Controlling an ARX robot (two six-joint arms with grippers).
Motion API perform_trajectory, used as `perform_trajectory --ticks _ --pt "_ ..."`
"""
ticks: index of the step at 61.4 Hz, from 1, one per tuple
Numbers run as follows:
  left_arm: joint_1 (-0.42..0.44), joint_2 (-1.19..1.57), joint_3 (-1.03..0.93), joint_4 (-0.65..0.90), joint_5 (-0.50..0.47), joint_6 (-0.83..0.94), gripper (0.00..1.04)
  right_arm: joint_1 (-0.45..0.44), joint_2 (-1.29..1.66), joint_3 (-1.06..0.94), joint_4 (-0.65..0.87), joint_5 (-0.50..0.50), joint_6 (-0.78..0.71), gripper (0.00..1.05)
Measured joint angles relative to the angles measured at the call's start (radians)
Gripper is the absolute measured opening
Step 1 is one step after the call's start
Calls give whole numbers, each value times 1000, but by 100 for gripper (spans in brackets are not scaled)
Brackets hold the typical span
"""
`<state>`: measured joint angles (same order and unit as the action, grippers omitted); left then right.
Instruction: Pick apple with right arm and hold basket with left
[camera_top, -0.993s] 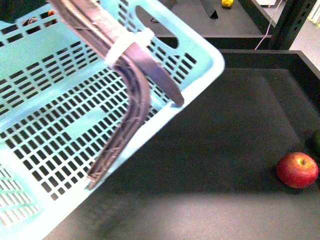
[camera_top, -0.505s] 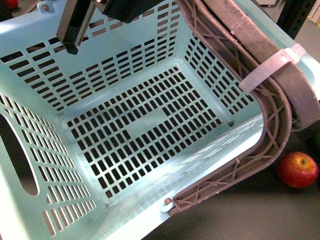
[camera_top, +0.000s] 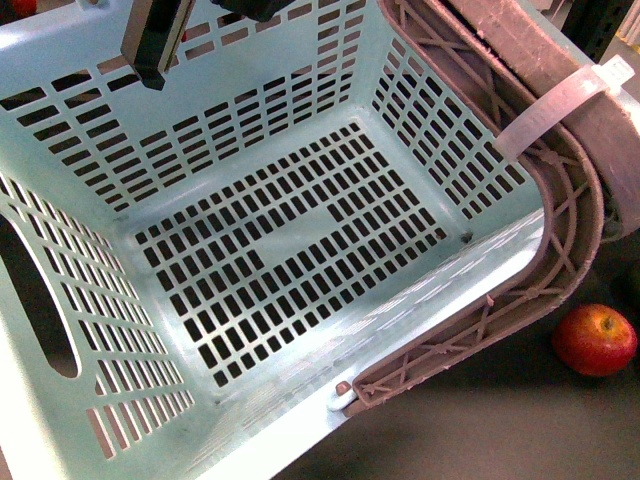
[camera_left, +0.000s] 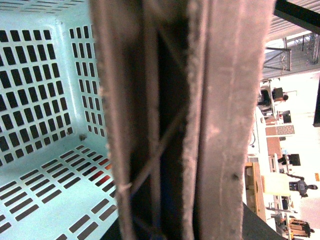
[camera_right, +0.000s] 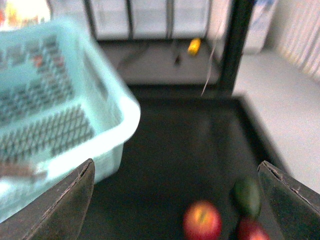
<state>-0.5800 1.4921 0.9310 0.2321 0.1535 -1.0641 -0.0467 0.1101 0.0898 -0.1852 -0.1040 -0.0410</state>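
Note:
The pale mint-green basket (camera_top: 260, 250) is lifted and tilted, its open inside facing the front camera and filling most of that view. Its brownish-mauve handle (camera_top: 565, 220) with a white zip tie (camera_top: 555, 105) curves down the right side. My left gripper (camera_left: 170, 220) is shut on the handle, which fills the left wrist view; a dark finger (camera_top: 150, 45) shows at the top of the front view. The red apple (camera_top: 595, 340) lies on the black table at the right. In the blurred right wrist view my right gripper (camera_right: 180, 200) is open and empty above the apple (camera_right: 202, 221).
A dark green fruit (camera_right: 247, 196) and a smaller red fruit (camera_right: 252, 231) lie right beside the apple. The black table (camera_right: 175, 150) has a raised rim and a dark upright post (camera_right: 235, 45) at the back. A yellow object (camera_right: 194, 46) lies beyond it.
The basket has swung from the upper left and turned its opening toward the front camera, now covering most of that view. The apple has not moved.

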Motion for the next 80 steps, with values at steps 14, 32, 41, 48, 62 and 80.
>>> perform_trajectory --ticks 14,32,41,48,62,80 --pt "-2 -1 0 1 3 -5 16 -257 553 113 100 -150 -121 96" --pt "-2 -2 0 2 2 -3 16 -300 1266 282 479 -76 -233 96" --pt "-2 -2 0 2 1 -2 16 -288 1564 381 518 -20 -270 96" --pt "-2 -2 0 2 0 -2 16 -261 1735 451 535 1 -276 96" --pt "-2 -2 0 2 3 -3 16 -199 1968 610 550 66 -250 96" --pt "-2 -2 0 2 3 -2 16 -116 2168 795 508 116 -183 96"
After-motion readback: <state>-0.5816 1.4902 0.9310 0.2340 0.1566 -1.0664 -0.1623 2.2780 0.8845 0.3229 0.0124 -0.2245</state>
